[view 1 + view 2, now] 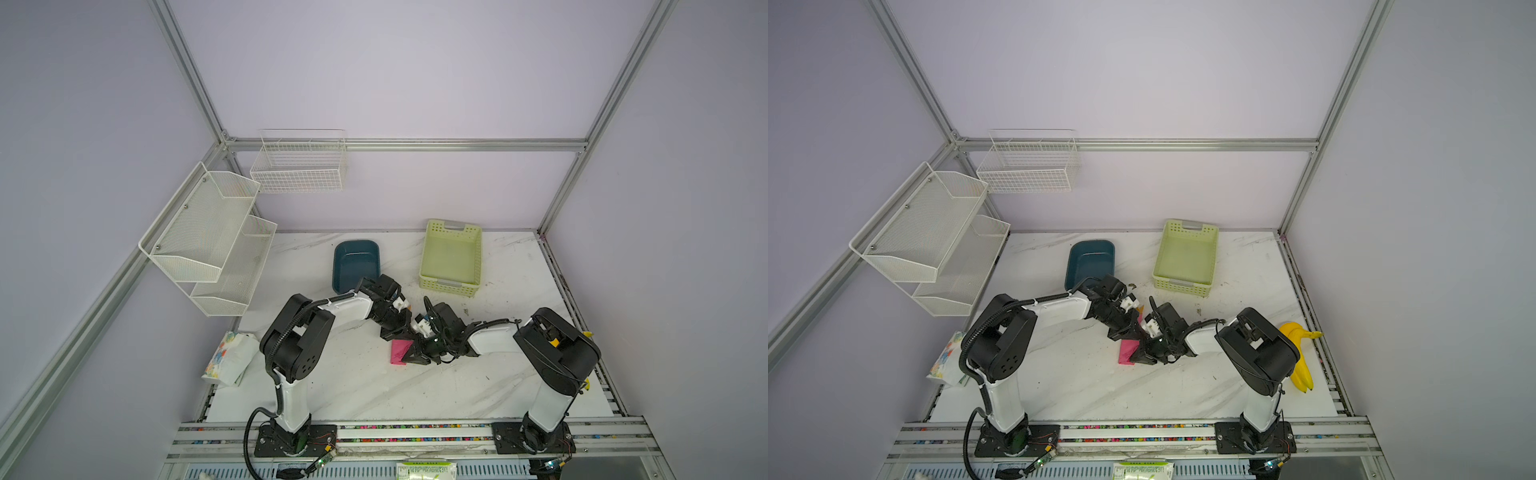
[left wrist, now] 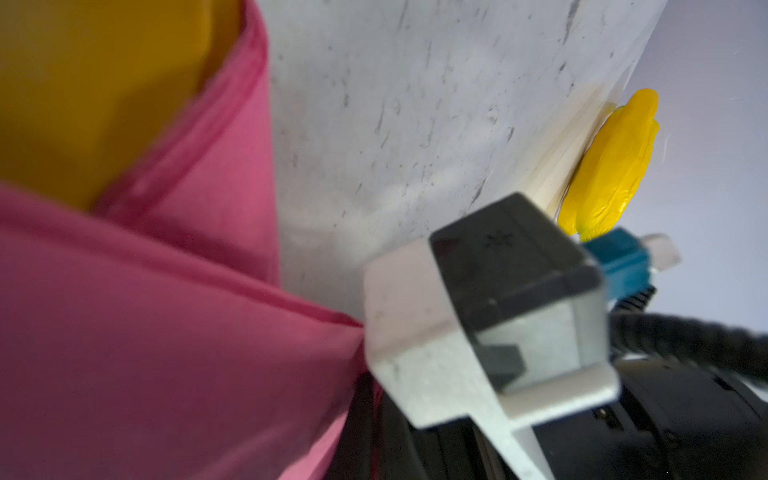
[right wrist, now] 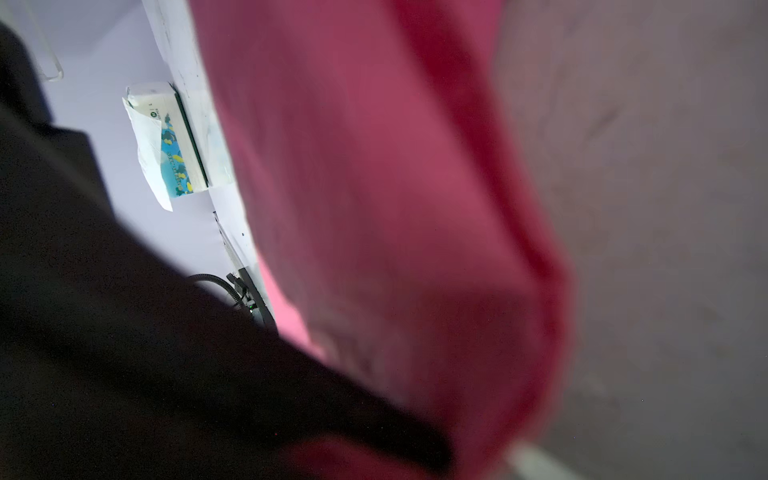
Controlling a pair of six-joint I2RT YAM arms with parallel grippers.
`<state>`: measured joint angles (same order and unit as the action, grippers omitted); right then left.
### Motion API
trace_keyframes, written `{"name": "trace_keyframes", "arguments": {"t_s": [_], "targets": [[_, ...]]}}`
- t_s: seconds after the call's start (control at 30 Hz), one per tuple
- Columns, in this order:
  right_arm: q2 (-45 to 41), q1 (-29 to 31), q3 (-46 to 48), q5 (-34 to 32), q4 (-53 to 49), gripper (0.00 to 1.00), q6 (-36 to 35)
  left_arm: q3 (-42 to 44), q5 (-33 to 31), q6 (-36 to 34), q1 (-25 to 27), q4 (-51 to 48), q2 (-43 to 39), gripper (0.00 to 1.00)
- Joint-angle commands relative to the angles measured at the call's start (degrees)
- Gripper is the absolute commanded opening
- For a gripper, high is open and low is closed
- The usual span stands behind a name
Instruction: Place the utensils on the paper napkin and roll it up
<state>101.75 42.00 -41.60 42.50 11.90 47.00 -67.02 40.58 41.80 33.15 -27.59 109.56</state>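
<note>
A white marble-patterned desk [image 1: 374,386] in a pale lilac booth, seen from above. Two black-and-white robot arms bend inward so that their end effectors meet over a pink napkin [image 1: 398,352].

The napkin is folded into a short, narrow bundle. It lies on the desk in front of a pale green basket [image 1: 449,286], nearer the arm bases and a little to the basket's left.

The left end effector [image 1: 400,336] comes down at the end of the bundle nearer the basket. The right end effector [image 1: 409,358] sits at the end farther from the basket. Both are closed. The wrists cover most of the bundle, so it cannot be told whether either one pinches the paper.

In the left wrist view, blurred pink folds fill the near side. An orange utensil [image 2: 91,83] lies inside an open fold, but which piece it is cannot be told. A white and black block [image 2: 486,316] on the right arm crowds the same view. In the right wrist view, the napkin runs across the middle, with a dark blurred shape in front of it.

- **Tray:** a dark blue tray [image 1: 355,266] sits just left of the basket, its near corner hidden by the left wrist.
- **Bananas:** yellow bananas [image 1: 1300,357] lie right of the basket and nearer the bases, partly behind the right arm.
- **Packet:** a white floral packet [image 1: 230,359] rests far left of the basket, at the desk's edge.
- **Wall fittings:** a white mesh shelf [image 1: 208,237] and a wire rack [image 1: 299,166] hang on the walls, left of the basket and above it.
</note>
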Motion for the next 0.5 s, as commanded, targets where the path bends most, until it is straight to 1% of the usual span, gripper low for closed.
{"name": "trace_keyframes", "arguments": {"t_s": [0.0,0.1,0.3,0.47], "targets": [[1.43,-0.32,1.52,-2.16,-1.49,0.00,-0.62,-4.39,1.78,-2.61,0.25,-1.16,1.36,0.05],[0.97,-0.40,1.66,-2.07,-1.59,0.00,-0.52,-4.87,1.42,-3.89,0.25,-2.61,2.91,0.05],[-1.21,-0.94,2.27,-2.08,-2.71,0.00,-0.55,-5.99,-2.66,-5.81,0.25,-6.41,5.40,0.05],[-4.80,-2.62,2.07,-3.69,-9.29,0.00,-3.85,-5.54,-6.97,-4.20,0.16,-6.39,5.45,0.05]]}}
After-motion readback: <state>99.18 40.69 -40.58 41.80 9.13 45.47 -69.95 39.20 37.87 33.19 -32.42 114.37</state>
